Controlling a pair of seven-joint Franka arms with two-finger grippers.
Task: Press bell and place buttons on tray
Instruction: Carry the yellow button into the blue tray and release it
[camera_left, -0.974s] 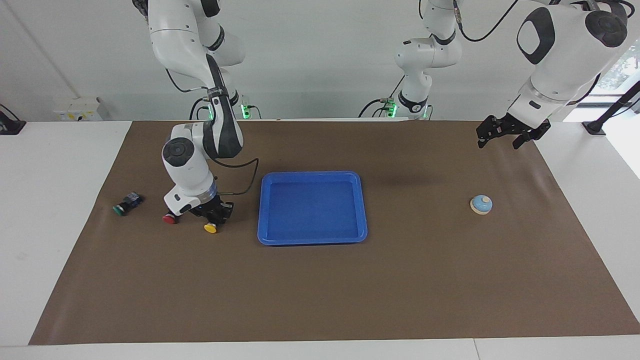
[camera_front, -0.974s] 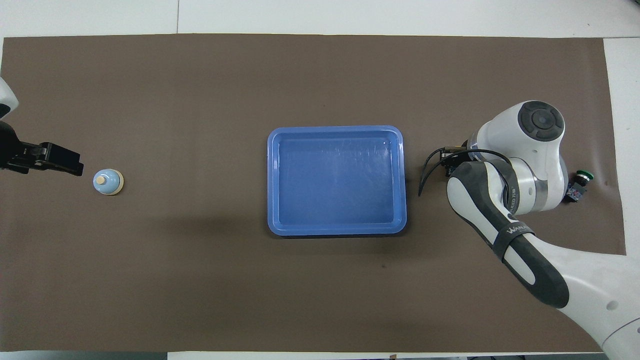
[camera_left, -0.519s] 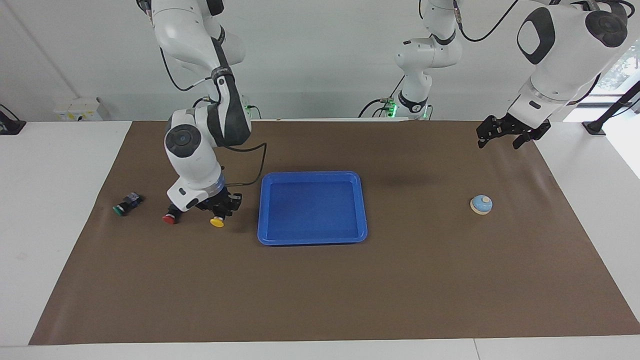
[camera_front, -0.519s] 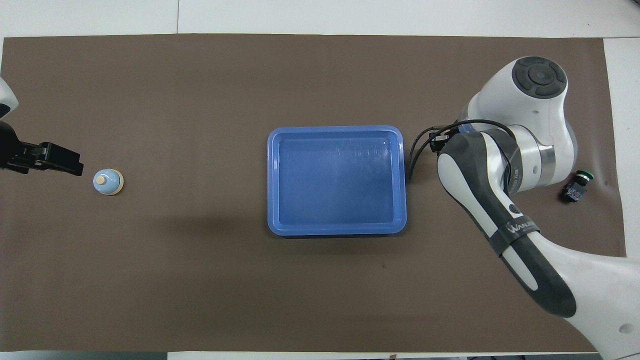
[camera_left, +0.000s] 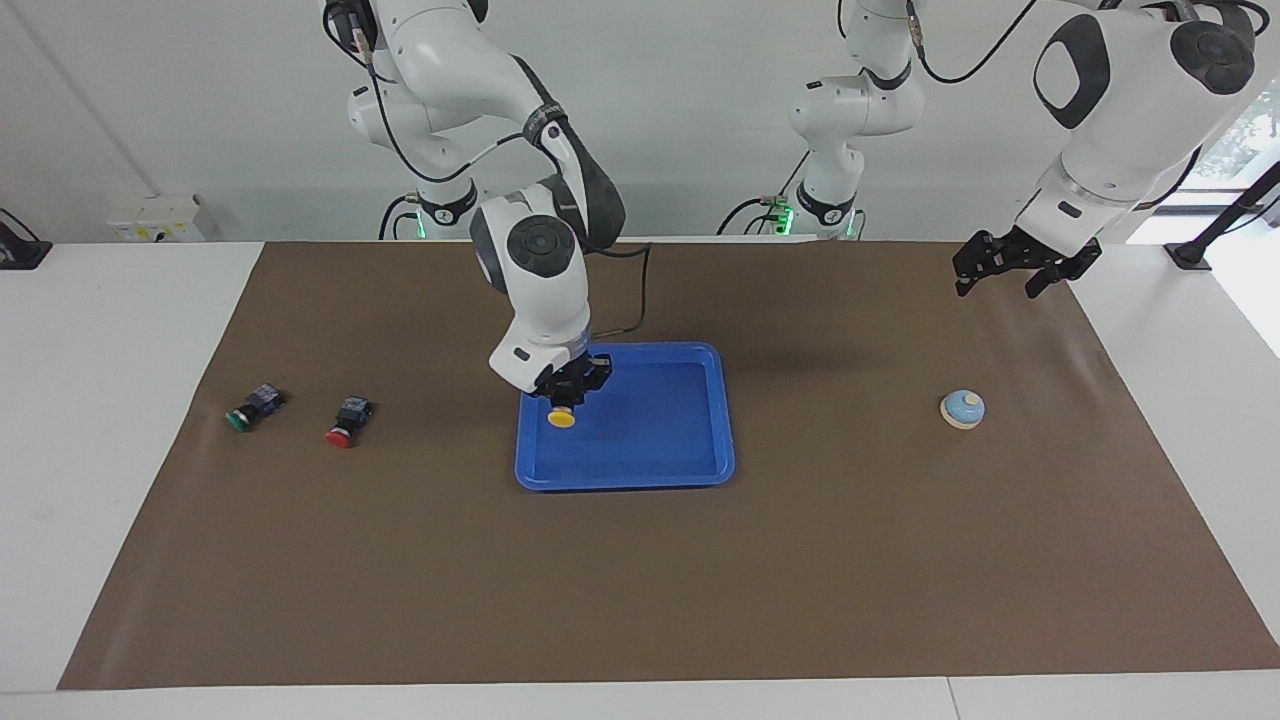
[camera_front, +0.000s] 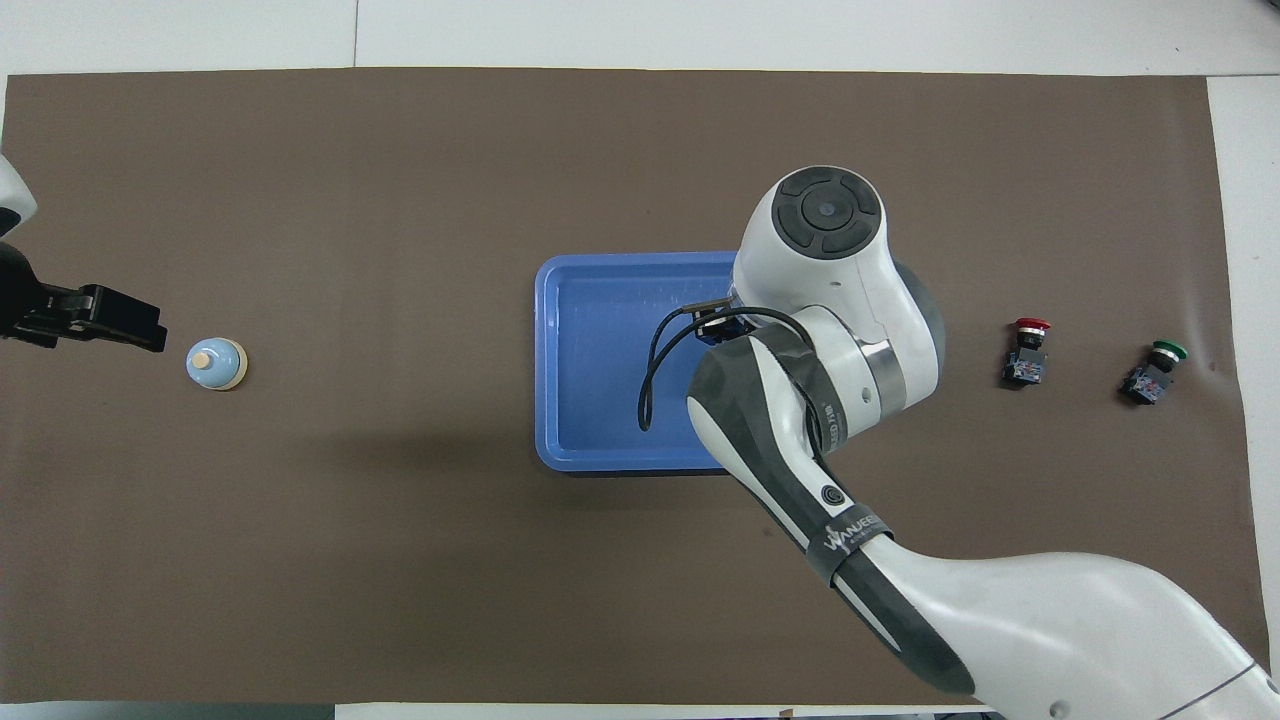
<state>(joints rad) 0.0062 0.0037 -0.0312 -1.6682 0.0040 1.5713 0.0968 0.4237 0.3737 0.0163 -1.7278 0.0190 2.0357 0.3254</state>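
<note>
My right gripper (camera_left: 567, 390) is shut on the yellow button (camera_left: 561, 419) and holds it, cap sideways, over the blue tray (camera_left: 660, 440) at its right-arm end. In the overhead view the right arm hides this gripper and the button over the tray (camera_front: 600, 360). The red button (camera_left: 341, 434) (camera_front: 1026, 350) and the green button (camera_left: 240, 420) (camera_front: 1155, 365) lie on the mat toward the right arm's end. The light blue bell (camera_left: 963, 408) (camera_front: 215, 364) stands toward the left arm's end. My left gripper (camera_left: 997, 283) (camera_front: 140, 335) waits open in the air near the bell.
A brown mat (camera_left: 640, 600) covers the table, with white table margins around it. The tray holds nothing else.
My right gripper lifted the yellow button from beside the red button and carried it over the tray. The red button now shows uncovered. The left arm has not moved.
</note>
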